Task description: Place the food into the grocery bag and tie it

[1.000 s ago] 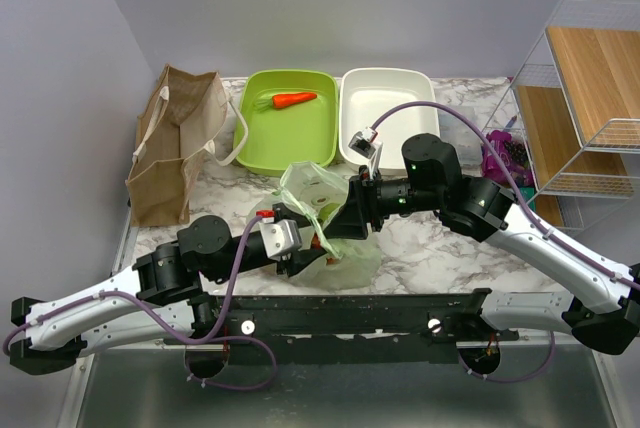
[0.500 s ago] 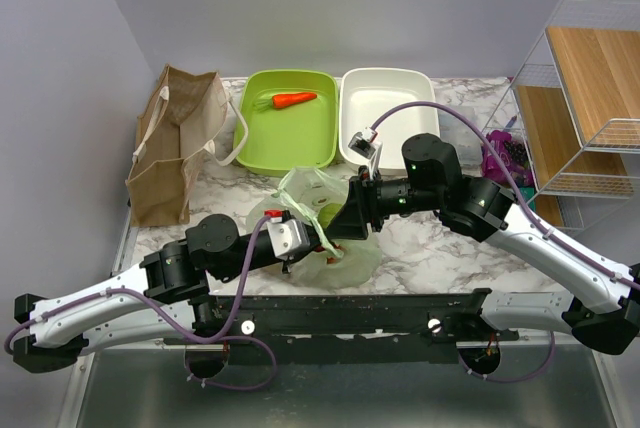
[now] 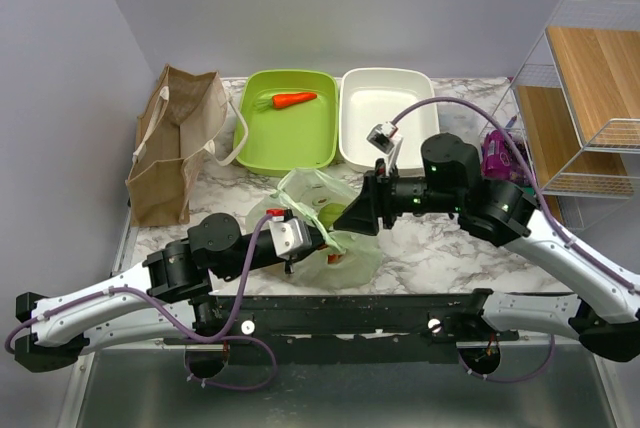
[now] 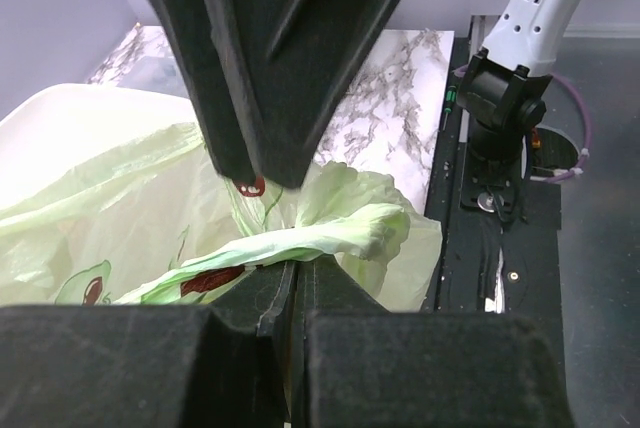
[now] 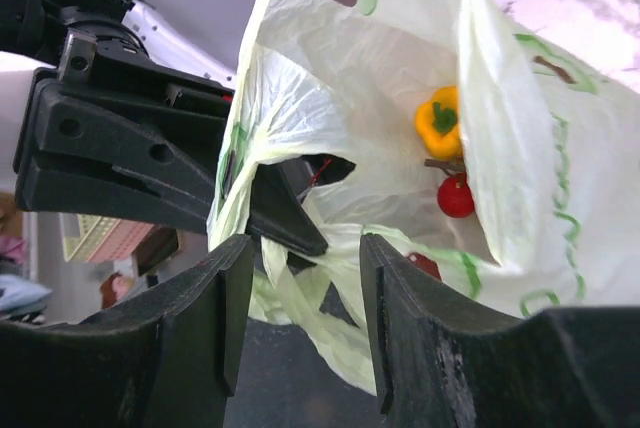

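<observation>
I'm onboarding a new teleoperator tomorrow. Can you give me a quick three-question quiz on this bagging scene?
1. True or false: the carrot lies in the green bin.
2. The left gripper is shut on: A the carrot, B the grocery bag, C the green bin.
3. Which yellow food shows inside the grocery bag?
Key: 1 true; 2 B; 3 the bell pepper.

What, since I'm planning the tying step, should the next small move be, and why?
Probably close the right end effector on the grocery bag film lying between its open fingers. The left end effector is shut on a bag strip, and the yellow bell pepper and cherry tomatoes sit inside, so a second grip seems the thing missing before tying.
</observation>
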Motion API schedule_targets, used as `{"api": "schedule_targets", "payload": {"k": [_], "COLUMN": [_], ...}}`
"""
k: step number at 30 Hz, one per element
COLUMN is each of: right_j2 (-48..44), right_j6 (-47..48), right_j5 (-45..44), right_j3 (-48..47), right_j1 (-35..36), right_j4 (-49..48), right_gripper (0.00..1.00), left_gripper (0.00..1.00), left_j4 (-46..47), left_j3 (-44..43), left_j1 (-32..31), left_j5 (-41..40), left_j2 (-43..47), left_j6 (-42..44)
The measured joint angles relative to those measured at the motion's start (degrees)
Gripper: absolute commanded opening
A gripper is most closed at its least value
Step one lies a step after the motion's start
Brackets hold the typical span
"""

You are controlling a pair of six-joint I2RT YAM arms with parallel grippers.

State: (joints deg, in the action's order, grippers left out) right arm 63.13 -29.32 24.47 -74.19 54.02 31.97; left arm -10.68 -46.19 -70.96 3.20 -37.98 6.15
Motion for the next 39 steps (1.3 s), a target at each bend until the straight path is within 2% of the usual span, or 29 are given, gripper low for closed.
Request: {"api": "schedule_targets", "payload": {"k": [2,7,12,17,23,34,39], "right_j2": [-2.10,-8.92,-12.04,-10.73,-7.91,-5.20,-3.93], "right_j6": [-0.13,-1.22,-3.96,-5.55,-5.55,-3.13,-2.34], "right_j5": [-1.97,-5.64,-5.92,-5.18,-2.97,13.20,15.78], "right_j3": [0.13,3.52,10.12,14.88,15.23,16.28,18.64], "right_j1": [-0.02,-0.02,-0.02,-0.02,-0.02,-0.02,-0.02], "right_j4": [1.03,1.18,0.22,-0.66,-2.78,-10.54,-15.06], "right_gripper": [0.52,0.39,0.36,0.36,0.37,0.45,0.50], "left_gripper": [0.00,0.00,0.00,0.00,0.00,0.00,0.00], "left_j4": [0.04,0.07,-0.13,-0.24,-0.35,-0.61,-1.27], "left_j3": [-0.09,-1.05,-2.97,-4.07,-4.07,-4.07,-4.07], "left_j1": [0.00,0.00,0.00,0.00,0.00,0.00,0.00], "left_j5": [0.42,1.07,1.73,1.81,1.84,1.44,1.11], "left_j2": [-0.22,-0.87,-1.66,-2.32,-2.34,-2.16,-1.44], "left_j6": [-0.46,-1.51,-1.77,-1.90,-2.62,-3.76,-5.27]}}
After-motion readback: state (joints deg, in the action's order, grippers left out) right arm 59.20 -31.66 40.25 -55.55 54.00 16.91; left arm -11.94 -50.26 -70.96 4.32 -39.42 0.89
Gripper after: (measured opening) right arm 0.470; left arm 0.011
